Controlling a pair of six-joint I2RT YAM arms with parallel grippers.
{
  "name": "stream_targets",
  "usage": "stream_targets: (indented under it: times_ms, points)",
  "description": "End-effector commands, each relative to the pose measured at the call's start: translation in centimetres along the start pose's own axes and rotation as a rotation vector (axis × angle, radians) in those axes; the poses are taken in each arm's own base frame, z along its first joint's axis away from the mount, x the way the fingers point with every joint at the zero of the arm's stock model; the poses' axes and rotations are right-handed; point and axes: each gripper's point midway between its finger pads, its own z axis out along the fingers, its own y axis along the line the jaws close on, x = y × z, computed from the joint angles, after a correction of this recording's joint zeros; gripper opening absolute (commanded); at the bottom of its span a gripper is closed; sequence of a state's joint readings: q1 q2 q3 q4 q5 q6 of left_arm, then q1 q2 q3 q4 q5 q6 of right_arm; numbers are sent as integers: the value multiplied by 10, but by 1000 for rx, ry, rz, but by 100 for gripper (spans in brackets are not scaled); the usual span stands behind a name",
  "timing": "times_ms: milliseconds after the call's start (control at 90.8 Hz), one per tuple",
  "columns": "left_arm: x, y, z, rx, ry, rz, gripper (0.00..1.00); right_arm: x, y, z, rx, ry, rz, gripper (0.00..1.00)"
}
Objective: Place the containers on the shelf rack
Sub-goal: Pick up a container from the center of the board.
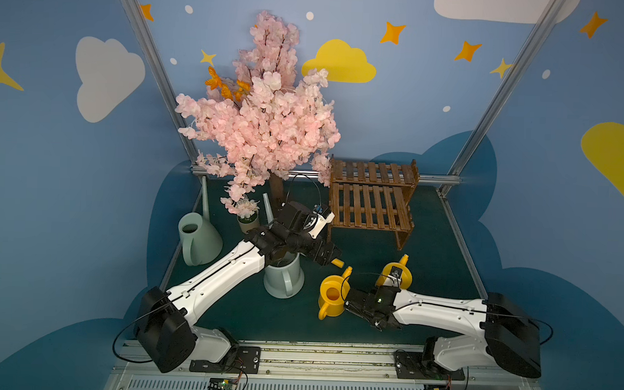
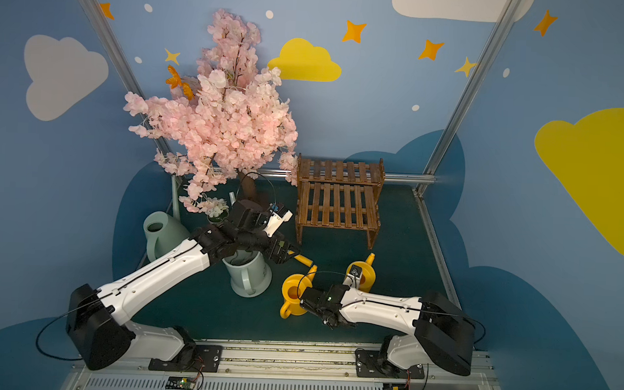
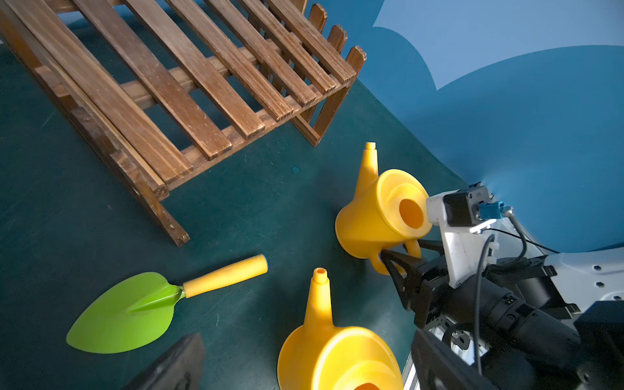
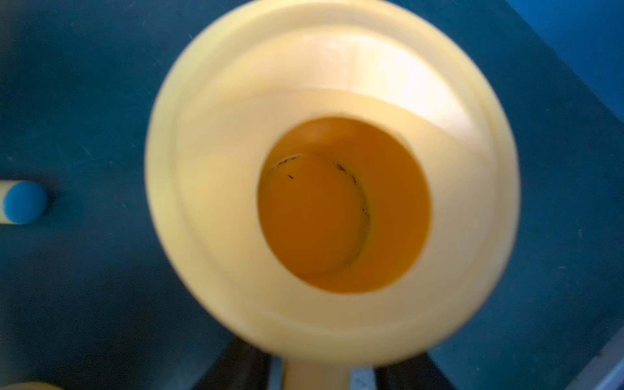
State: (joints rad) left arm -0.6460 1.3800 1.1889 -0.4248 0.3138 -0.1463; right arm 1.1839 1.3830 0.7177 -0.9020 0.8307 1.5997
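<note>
Two robot arms reach over a dark green worktop (image 1: pixel 425 278). The right gripper (image 3: pixel 401 260) sits low beside the right-hand yellow watering can (image 1: pixel 395 274), w/ its jaws standing either side of the can's loop handle. The right wrist view shows thin slivers of gap btwn fingers and handle, so we can't tell whether they pinch it yet. The can stands upright on the worktop, on the near side of the shelf rack (image 1: pixel 371 201) and well apart from it, short spout pointing far, toward the rack. A second yellow watering can (image 1: pixel 332 296) stands just to its left.

The left gripper (image 1: pixel 331 256) hovers w/ jaws spread wide, holding nothing, above the yellow handle of a green trowel (image 3: pixel 135 310). Under that arm stands a blue-grey watering can (image 1: pixel 282 278). A pale green watering can (image 1: pixel 198 238) stands far left, near a small flower pot (image 1: pixel 248 222) and a pink blossom tree (image 1: pixel 263 122). No can is on the rack; both slatted tiers are bare.

We judge the step in hand to be taking this can by its handle. To do it well:
- Seat the handle deep and centred btwn the fingers, and squeeze firmly before lifting.
- Rise straight up so the body doesn't swing into its neighbour, and keep it level.
- Carry it far and set the base flat across several slats, spout clear of the upper tier.
</note>
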Motion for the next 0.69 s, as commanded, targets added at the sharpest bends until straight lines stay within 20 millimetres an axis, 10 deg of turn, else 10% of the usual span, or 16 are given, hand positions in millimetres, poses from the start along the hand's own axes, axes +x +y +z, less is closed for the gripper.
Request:
stream_targets:
  times_ms: [0,132,683]
  points:
    - [-9,1,0,-3,-22,2,100,-8,-5,-2,7,-52,15,24]
    - [-11,0,0,0,-25,5,100,-7,-14,-4,19,-45,13,10]
    - [-16,-22,-15,34,65,62,100,-55,-30,-79,-311,45,-177,8]
